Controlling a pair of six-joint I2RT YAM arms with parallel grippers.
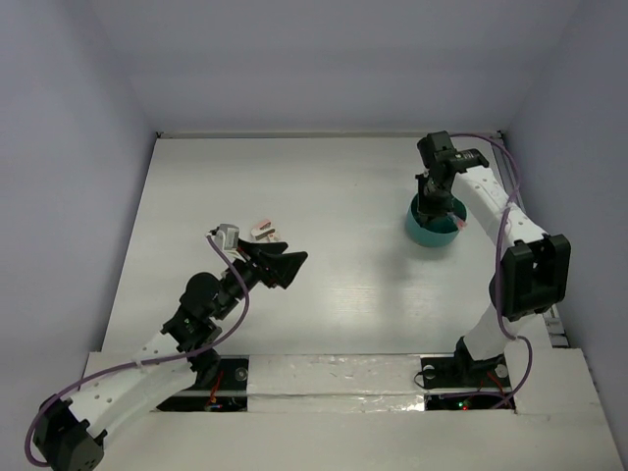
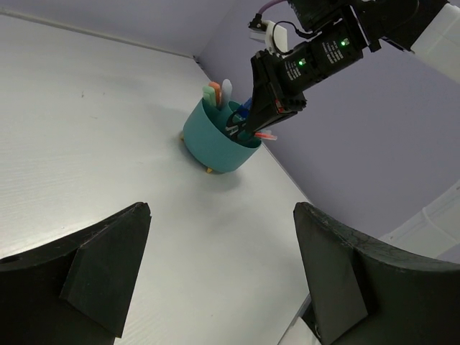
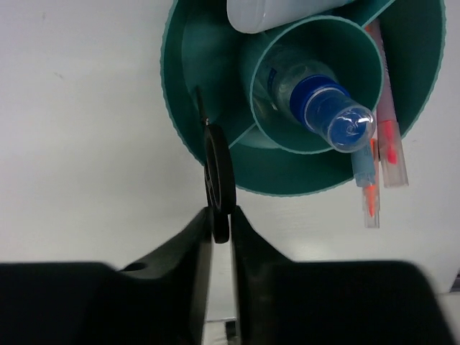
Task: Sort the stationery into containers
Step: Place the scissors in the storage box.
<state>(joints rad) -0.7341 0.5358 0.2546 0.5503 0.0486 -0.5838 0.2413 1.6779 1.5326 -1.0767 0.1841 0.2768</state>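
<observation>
The teal cup (image 1: 428,234) stands at the back right. In the right wrist view the cup (image 3: 187,79) has an inner compartment holding a small clear bottle with a blue collar. Pink and red pens (image 3: 388,136) lean in the outer ring. My right gripper (image 3: 221,212) is shut on the black-handled scissors (image 3: 218,169), holding them upright at the cup's near rim, blades down inside. My left gripper (image 1: 282,265) is open and empty, high over the table's left middle. Small white and pink erasers (image 1: 263,232) lie just behind it.
In the left wrist view the cup (image 2: 212,144) shows orange and white tips sticking up, with the right gripper (image 2: 262,115) over it. The purple back and side walls close the table. A raised white ledge (image 1: 334,373) runs along the near edge.
</observation>
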